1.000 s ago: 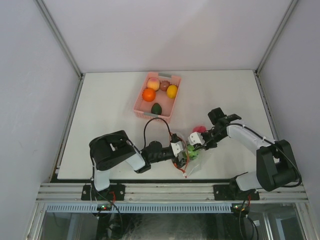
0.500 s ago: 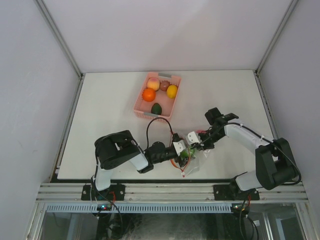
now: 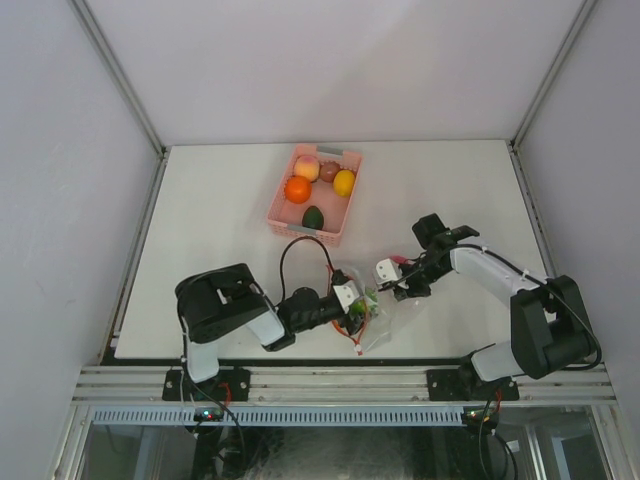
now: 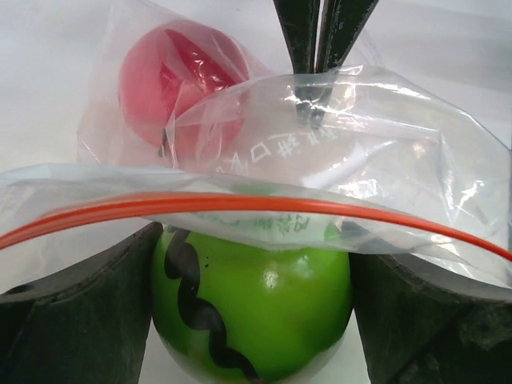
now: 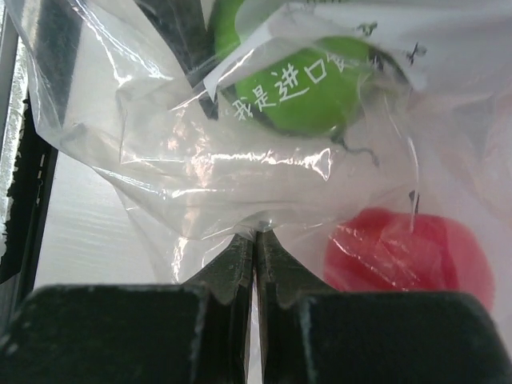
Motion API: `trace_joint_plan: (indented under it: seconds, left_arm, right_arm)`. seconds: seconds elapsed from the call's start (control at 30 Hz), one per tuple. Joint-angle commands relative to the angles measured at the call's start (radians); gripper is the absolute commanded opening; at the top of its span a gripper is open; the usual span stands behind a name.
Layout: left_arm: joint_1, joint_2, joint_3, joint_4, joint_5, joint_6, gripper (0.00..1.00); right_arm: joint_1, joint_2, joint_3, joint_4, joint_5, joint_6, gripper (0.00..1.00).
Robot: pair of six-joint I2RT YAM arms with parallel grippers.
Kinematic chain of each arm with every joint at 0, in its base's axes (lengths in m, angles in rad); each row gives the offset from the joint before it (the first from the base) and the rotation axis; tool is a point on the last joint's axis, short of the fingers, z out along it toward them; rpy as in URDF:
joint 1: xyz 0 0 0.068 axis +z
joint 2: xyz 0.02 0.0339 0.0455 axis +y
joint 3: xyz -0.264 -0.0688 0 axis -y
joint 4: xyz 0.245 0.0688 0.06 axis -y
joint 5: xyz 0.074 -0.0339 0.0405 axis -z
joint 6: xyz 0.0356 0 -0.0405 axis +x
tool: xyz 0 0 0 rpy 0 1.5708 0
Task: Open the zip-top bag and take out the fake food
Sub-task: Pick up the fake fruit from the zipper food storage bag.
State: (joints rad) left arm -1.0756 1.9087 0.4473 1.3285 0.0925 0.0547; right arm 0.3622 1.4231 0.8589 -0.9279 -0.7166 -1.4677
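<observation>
Nearest, the left gripper (image 4: 254,268) reaches into the mouth of the zip-top bag (image 4: 376,152), beneath its red zipper strip (image 4: 240,204). Its jaws stand apart, flanking the green fruit (image 4: 256,320); whether they already press on it cannot be told. Grip at the widest girth, then withdraw low and straight so the strip does not snag. Beyond, the right gripper (image 5: 256,240), clamped on bag film, should anchor the bag; the red fruit (image 4: 172,88) lies deeper inside. Farthest on the tabletop (image 3: 210,230), the pink basket (image 3: 300,232) holds five pieces.
</observation>
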Motion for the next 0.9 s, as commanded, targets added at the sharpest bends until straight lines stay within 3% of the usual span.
trace_joint_plan:
  seconds: [0.0, 0.4, 0.87]
  left_arm:
    - [0.021, -0.101, -0.05, 0.013, -0.016, -0.043, 0.37]
    - [0.098, -0.272, -0.122, -0.102, 0.063, -0.15, 0.32]
    - [0.193, -0.499, 0.035, -0.823, 0.208, -0.299, 0.22]
  right_arm:
    - [-0.018, 0.006, 0.027, 0.04, 0.016, 0.055, 0.0]
    - [-0.03, 0.02, 0.025, 0.07, 0.063, 0.094, 0.0]
    - [-0.044, 0.021, 0.025, 0.109, 0.088, 0.146, 0.0]
